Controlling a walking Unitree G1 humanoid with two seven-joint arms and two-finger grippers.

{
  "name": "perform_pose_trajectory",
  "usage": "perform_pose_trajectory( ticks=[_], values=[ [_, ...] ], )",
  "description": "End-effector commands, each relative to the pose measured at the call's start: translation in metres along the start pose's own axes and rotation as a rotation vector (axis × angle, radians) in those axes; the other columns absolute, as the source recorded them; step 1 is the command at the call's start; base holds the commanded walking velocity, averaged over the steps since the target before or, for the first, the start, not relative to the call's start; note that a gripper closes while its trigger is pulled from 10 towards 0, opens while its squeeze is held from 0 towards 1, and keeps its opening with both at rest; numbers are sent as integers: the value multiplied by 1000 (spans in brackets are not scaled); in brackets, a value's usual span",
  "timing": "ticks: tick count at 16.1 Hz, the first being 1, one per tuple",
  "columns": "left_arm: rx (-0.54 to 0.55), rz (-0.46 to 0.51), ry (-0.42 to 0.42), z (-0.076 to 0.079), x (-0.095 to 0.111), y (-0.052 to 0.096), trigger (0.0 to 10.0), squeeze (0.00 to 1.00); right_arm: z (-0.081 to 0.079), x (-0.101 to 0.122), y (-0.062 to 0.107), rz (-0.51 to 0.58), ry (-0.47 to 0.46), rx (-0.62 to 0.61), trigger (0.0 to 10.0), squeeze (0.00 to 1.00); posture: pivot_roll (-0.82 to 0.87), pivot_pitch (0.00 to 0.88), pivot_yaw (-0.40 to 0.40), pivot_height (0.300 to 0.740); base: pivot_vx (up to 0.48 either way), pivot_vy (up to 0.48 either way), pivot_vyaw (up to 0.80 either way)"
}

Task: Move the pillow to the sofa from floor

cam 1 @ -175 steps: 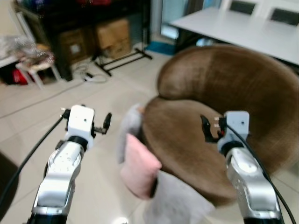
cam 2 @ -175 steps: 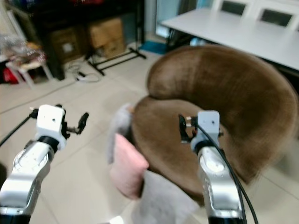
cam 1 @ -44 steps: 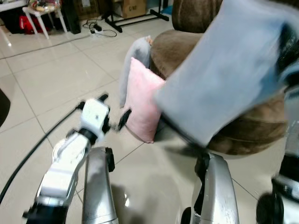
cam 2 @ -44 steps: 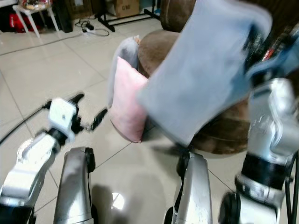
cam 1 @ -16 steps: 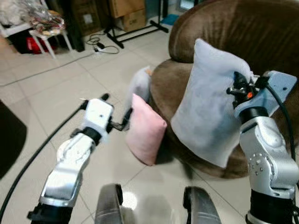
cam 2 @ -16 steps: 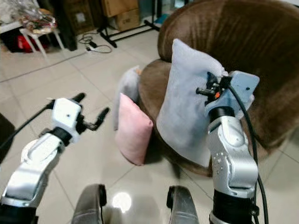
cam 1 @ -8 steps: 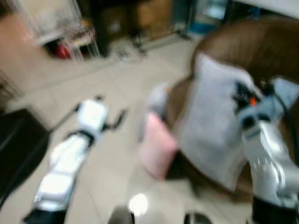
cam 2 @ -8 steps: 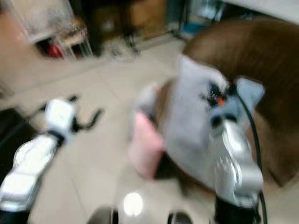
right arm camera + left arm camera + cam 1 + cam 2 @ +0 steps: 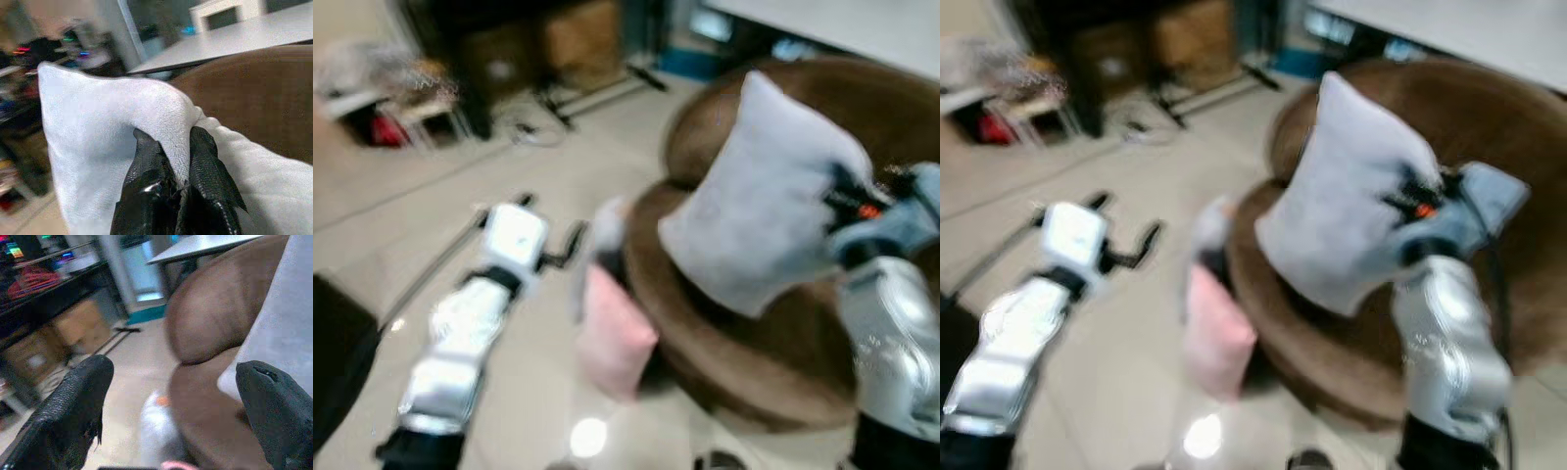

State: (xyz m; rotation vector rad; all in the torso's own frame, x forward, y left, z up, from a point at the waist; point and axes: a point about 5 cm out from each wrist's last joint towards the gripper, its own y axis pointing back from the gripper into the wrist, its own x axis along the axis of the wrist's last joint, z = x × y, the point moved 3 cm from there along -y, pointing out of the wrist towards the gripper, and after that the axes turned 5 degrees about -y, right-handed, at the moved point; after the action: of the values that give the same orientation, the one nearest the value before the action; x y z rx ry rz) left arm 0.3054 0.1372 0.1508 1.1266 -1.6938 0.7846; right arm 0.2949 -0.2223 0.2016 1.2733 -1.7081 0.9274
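- Head views: I count three pillows. The grey pillow [image 9: 764, 196] hangs lifted over the brown sofa [image 9: 773, 333], at about 1 o'clock from me, pinched at its edge by my right jaws [image 9: 847, 201]. A pink pillow [image 9: 612, 338] stands on the floor against the sofa's front at 11 o'clock, and a second grey pillow [image 9: 607, 220] leans just behind it.
- My left jaws [image 9: 553, 230] hover over the tiled floor [image 9: 401, 225] at 10 o'clock, spread open and holding nothing.
- The room: pale tiles, cardboard boxes [image 9: 578, 34] under a dark shelf at 12 o'clock, a white desk [image 9: 1469, 34] beyond the sofa at 1 o'clock. The picture is blurred.
- Left wrist view: my two black fingers [image 9: 73, 406] stand wide apart, with the sofa's backrest and a grey pillow's edge between them.
- Right wrist view: both fingers [image 9: 146, 188] are clamped tight on a fold of the grey pillow's corner, the brown sofa behind it.
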Motion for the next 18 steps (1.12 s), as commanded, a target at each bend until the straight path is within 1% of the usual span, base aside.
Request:
perform_pose_trajectory(
  ticks=[1, 4, 5, 6, 8, 9, 11, 13, 15, 18],
  values=[
    [45, -25, -27, -15, -5, 8, 10000, 0, -22, 9, -1, 38, -25, 80, 10000, 0, -85, 0, 37, 740, 0, 0, 0],
    [53, -23, -17, -15, -6, 9, 10000, 0, -20, 4, 0, 18, -19, 67, 10000, 0, -86, 0, 41, 740, 0, 0, 0],
    [69, -28, -4, -16, -7, 9, 10000, 0, -24, -11, 2, -50, 2, 101, 10000, 0, -86, 0, 46, 740, 0, 0, 0],
    [69, -28, -4, -16, -7, 9, 10000, 0, -24, -11, 2, -50, 2, 101, 10000, 0, -86, 0, 46, 740, 0, 0, 0],
    [89, -34, -16, -20, -7, 7, 10000, 0, -38, -41, 13, -158, 15, 191, 10000, 0, -77, 0, 43, 740, 0, 0, 0],
    [94, -31, -7, -20, -7, 6, 10000, 0, -39, -53, 16, -195, 19, 201, 10000, 0, -73, 0, 42, 740, 0, 0, -800],
    [94, -29, 1, -19, -7, 6, 10000, 0, -39, -60, 17, -220, 22, 201, 10000, 0, -71, 0, 38, 740, 0, 0, -794],
    [96, -37, 4, -19, -9, 6, 10000, 0, -35, -65, 16, -235, 28, 189, 10000, 0, -66, 0, 38, 740, 259, 0, -800],
    [96, -39, 2, -20, -9, 6, 10000, 0, -34, -64, 15, -232, 32, 186, 10000, 0, -65, 0, 40, 740, 274, 0, -800],
    [93, -40, -4, -21, -9, 6, 10000, 0, -37, -60, 11, -202, 65, 214, 10000, 0, -66, 0, 45, 740, 276, 0, -700]
  ],
)
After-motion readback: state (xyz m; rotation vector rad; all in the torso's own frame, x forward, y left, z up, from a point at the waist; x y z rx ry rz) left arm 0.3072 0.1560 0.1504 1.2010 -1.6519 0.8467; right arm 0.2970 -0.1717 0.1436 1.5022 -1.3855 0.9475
